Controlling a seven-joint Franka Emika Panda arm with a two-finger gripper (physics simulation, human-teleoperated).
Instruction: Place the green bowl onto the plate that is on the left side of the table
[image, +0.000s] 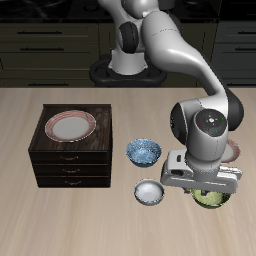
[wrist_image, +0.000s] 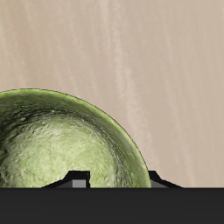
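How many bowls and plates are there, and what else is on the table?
Bowls: 3 – green bowl, blue patterned bowl, white-grey bowl
Plates: 2 – one on the wooden drawer cabinet, one mostly hidden behind the arm
Drawer cabinets: 1
Total: 6

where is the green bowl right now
In the exterior view the green bowl sits under the gripper, beside the small white bowl.
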